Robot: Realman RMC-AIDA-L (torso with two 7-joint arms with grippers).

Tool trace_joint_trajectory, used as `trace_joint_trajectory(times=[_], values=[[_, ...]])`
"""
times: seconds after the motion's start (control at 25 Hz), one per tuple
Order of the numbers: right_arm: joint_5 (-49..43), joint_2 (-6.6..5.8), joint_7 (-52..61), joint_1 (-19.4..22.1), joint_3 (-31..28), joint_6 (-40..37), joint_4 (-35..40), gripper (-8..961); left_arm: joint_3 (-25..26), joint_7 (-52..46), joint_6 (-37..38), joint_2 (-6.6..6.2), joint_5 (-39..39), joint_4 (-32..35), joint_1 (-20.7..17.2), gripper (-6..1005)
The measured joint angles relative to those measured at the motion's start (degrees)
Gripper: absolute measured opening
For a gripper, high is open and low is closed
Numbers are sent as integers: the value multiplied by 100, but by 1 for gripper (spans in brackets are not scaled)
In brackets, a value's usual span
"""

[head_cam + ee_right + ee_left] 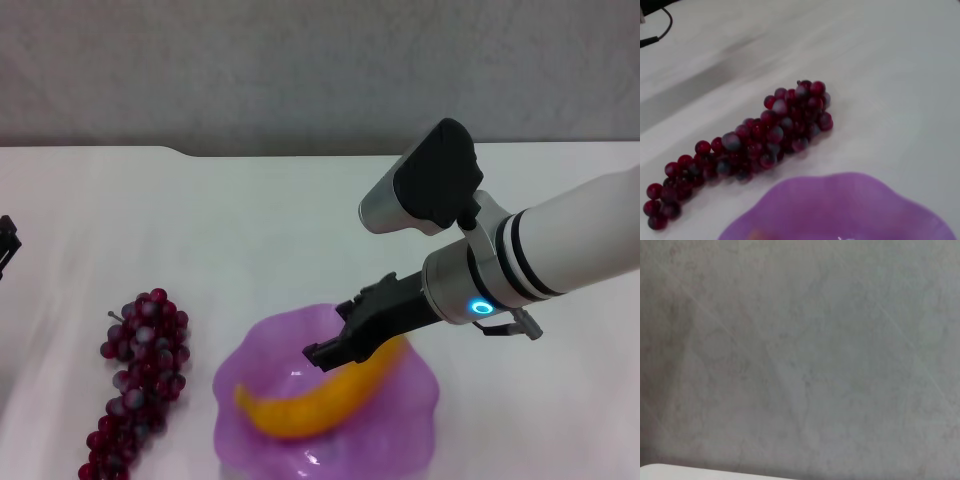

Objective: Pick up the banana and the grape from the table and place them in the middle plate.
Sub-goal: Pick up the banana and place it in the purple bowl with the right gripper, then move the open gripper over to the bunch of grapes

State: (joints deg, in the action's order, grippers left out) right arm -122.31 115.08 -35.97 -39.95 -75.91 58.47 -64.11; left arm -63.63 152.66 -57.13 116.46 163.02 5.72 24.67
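The yellow-orange banana (300, 410) is falling into the purple scalloped middle plate (420, 425) at the front centre of the white table (250, 220). My right gripper (335, 335) hovers over the banana's right end, just above the plate. The bunch of dark red grapes (140, 385) lies on the table to the left of the plate, apart from it. The right wrist view shows the grapes (755, 140) beside the plate's rim (850, 200). My left gripper (6, 243) is parked at the far left edge of the head view.
A grey wall stands behind the table's far edge, which has a shallow notch (180, 150). The left wrist view shows only that wall and a sliver of table (670, 471). A black cable (660, 25) lies far off in the right wrist view.
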Motion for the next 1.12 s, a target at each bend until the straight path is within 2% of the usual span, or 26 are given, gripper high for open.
trace_joint_trajectory(times=[0.08, 0.28, 0.4, 0.52, 0.64, 0.8, 0.88, 0.92, 0.96, 1.0, 1.12], values=[[14, -3, -164, 147, 8, -25, -236, 603, 0, 0, 0, 0, 2, 0, -17, 868], [-13, -6, -564, 936, 9, -371, -1390, 769, 2, 0, -17, 0, 25, 0, -48, 868], [-23, -19, -963, 1769, -9, -1139, -2202, 826, 6, 0, -47, 0, 27, 0, -70, 868], [1, -21, -1416, 2480, 10, -2180, -2492, 861, 4, 0, -64, 0, 23, 0, -97, 868], [23, -15, -1666, 2777, 77, -2916, -2353, 861, -8, 0, -93, -1, 8, 0, -102, 867], [122, -10, -1703, 2835, 305, -3779, -1863, 861, -15, 0, -200, 14, 4, 0, -117, 867], [187, -17, -1770, 2870, 644, -4694, -1477, 861, -21, -2, -223, 19, 0, -3, -121, 867], [165, -25, -1829, 2884, 1028, -5597, -1117, 861, -25, -3, -225, 21, -4, -8, -121, 867], [145, -25, -1863, 2883, 1239, -6063, -926, 861, -31, -4, -226, 22, -11, -16, -121, 867], [145, -25, -1863, 2883, 1239, -6063, -926, 861, -42, -6, -227, 25, -21, -25, -121, 867], [141, -25, -1862, 2767, 1864, -7390, -291, 861, -52, -4, -229, 36, -36, -40, -121, 867]])
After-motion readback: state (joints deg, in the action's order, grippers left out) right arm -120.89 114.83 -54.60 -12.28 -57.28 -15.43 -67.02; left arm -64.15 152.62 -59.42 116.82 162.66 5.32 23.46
